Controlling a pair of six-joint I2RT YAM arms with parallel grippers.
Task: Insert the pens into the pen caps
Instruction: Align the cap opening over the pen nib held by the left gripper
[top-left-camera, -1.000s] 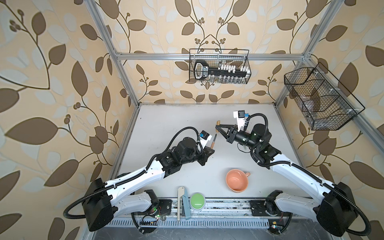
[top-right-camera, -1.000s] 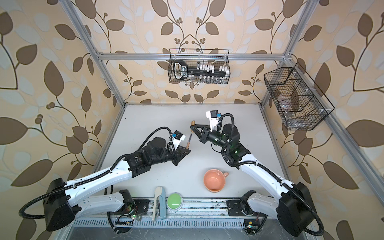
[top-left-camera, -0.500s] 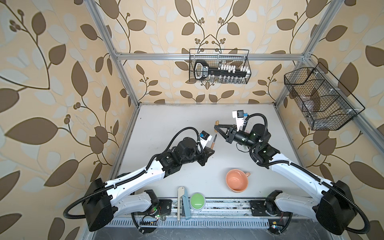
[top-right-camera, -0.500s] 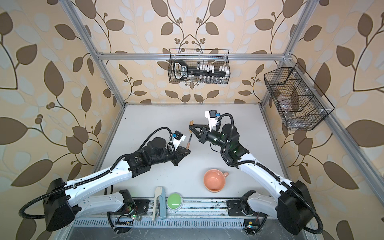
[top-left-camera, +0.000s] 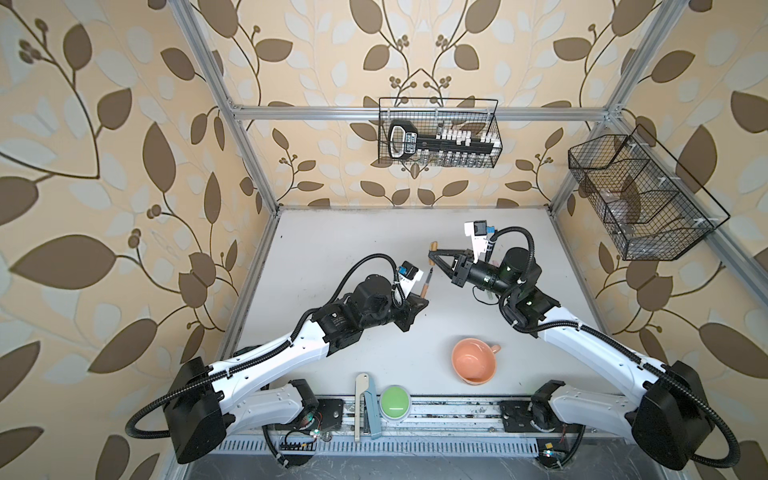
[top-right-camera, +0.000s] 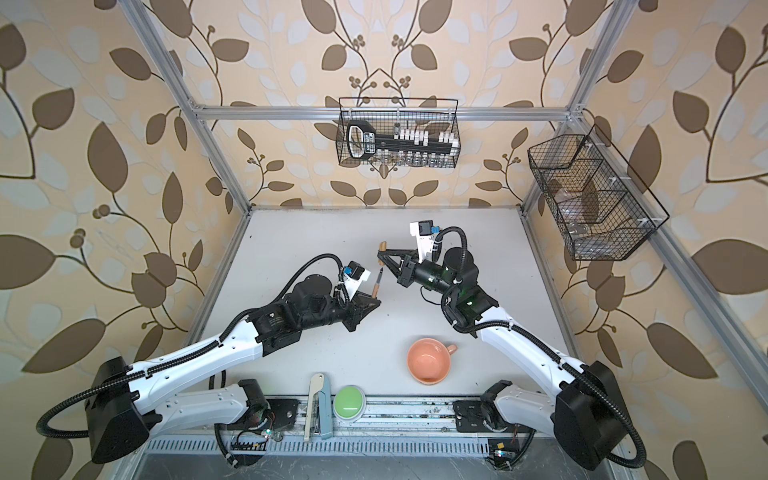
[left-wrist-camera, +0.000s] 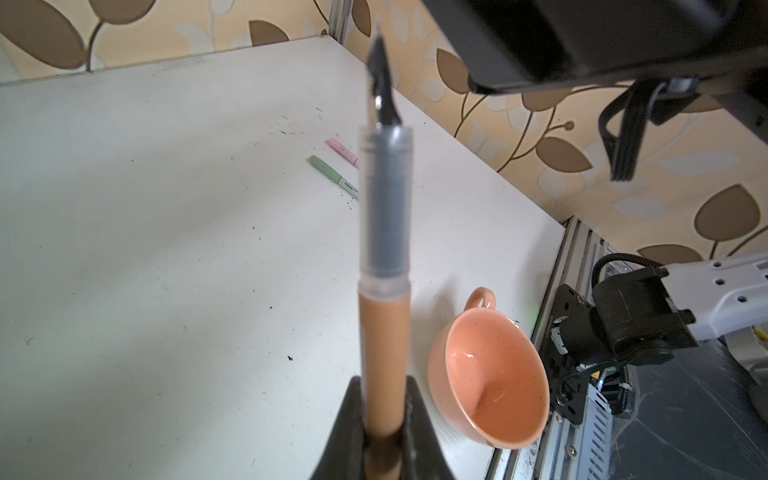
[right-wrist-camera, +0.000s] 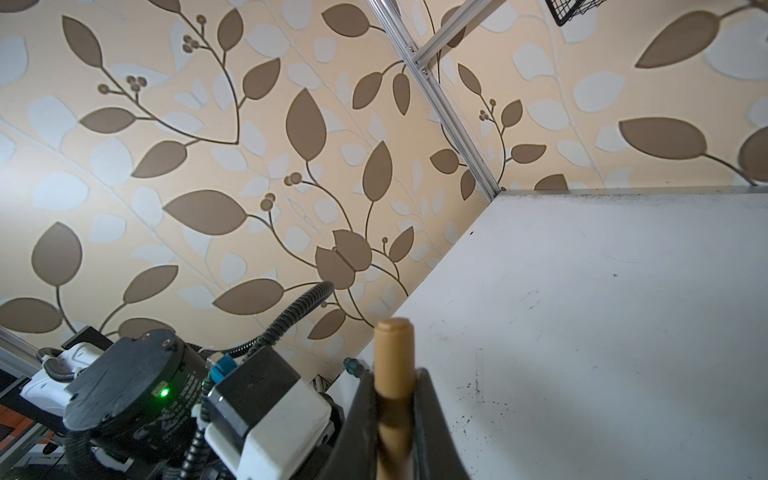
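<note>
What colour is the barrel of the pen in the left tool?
The pen has a tan-brown barrel, best seen in the left wrist view.

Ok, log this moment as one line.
left jaws: shut on brown pen | right jaws: shut on brown cap | pen tip: bare, close to cap | capping: not yet done

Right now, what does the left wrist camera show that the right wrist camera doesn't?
Only the left wrist view: the left gripper shut on the dark-tipped tan-brown pen, a peach ceramic cup, and a pale green pen and pale pink piece lying on the white table. Only the right wrist view: the right gripper shut on the tan-brown rounded plastic cap, plus the left arm's green-lit wrist. Both: that table and the leaf-patterned wallpaper.
</note>
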